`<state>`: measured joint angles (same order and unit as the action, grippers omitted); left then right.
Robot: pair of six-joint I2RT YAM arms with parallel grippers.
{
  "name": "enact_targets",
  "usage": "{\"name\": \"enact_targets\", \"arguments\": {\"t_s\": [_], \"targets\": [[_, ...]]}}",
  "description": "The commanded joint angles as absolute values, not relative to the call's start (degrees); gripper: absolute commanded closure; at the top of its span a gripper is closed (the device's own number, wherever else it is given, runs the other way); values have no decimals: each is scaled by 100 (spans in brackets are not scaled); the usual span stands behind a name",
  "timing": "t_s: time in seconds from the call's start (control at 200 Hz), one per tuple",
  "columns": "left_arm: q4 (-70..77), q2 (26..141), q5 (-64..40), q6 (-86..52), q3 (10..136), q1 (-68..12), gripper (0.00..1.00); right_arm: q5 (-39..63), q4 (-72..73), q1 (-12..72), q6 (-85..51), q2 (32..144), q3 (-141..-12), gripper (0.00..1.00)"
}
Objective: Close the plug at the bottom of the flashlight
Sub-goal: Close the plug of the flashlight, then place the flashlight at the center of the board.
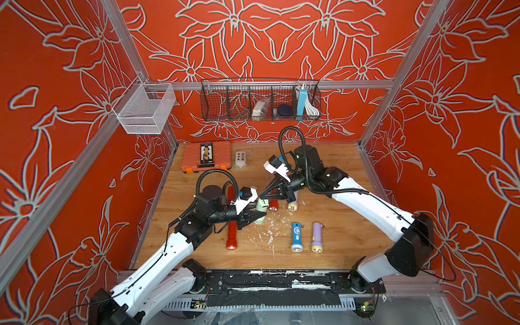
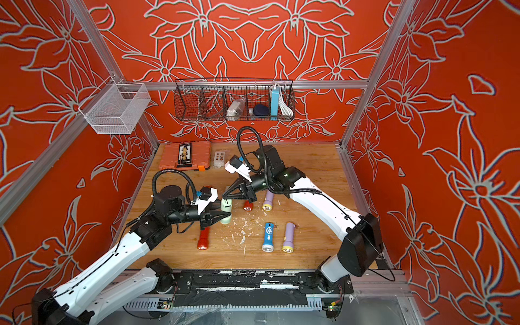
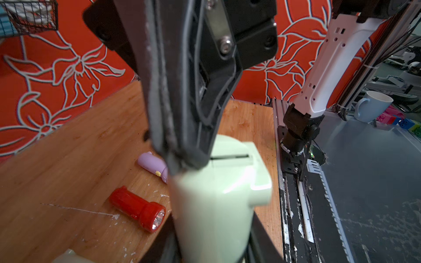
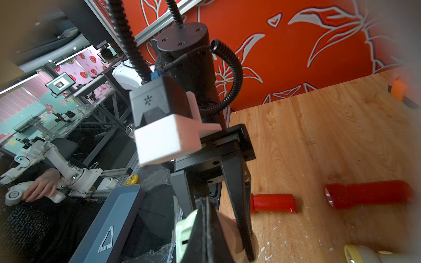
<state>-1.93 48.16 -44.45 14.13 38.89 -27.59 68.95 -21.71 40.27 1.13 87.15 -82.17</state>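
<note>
A mint green flashlight [image 1: 261, 211] [image 2: 226, 210] is held above the wooden table, a little left of its middle. My left gripper [image 1: 259, 217] [image 2: 226, 217] is shut on its body; in the left wrist view the flashlight [image 3: 216, 205] fills the space between the black fingers [image 3: 262, 236]. My right gripper [image 1: 261, 197] [image 2: 224, 194] is shut, its tips [image 3: 182, 162] pressed on the flashlight's bottom end, where a narrow dark slot [image 3: 230, 157] shows. I cannot tell the plug apart from that end. In the right wrist view, the shut right gripper [image 4: 208, 236] covers most of the green end [image 4: 184, 234].
Other flashlights lie on the table: a long red one [image 1: 231, 235], a blue one [image 1: 296, 236], a purple one [image 1: 317, 236], a short red one [image 1: 273, 206] and a yellow-headed one [image 1: 292, 203]. An orange case [image 1: 206, 156] sits at the back left. Wire baskets [image 1: 260, 101] hang on the wall.
</note>
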Motion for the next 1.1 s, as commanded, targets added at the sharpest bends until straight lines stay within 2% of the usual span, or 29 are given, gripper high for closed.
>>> {"name": "enact_targets", "arguments": {"t_s": [0.0,0.175,0.35,0.565,0.701,0.761,0.826,0.921,1.096], "targets": [[188,4581,-5125,1514,4116,-2794,100,6190,-2806,3933,714,8897,-8771,100],[64,4431,-5204,1458,4088,-2795,100,5791,-3111,3861,918,8997,-9339,100],[-52,4395,-5143,1386,4128,-2795,100,5331,-2909,3823,730,8768,-9277,98],[-230,4360,-4604,1071,4021,-2797,100,2819,-2136,3822,117,8065,-7984,85],[-333,4240,-4250,706,3878,-2815,100,1418,-1701,3817,-229,7636,-6989,81],[-384,4171,-3985,510,3813,-2817,100,927,-1547,3814,-376,7434,-6562,77],[-422,4118,-3708,258,3745,-2822,100,500,-1310,3814,-508,7179,-6038,66],[-713,4177,-3232,-247,3809,-2844,100,94,-1081,3806,-667,6875,-5509,55],[-1434,4549,-2675,-1056,4071,-2952,100,-375,-1028,3762,-800,6404,-4959,42]]}}
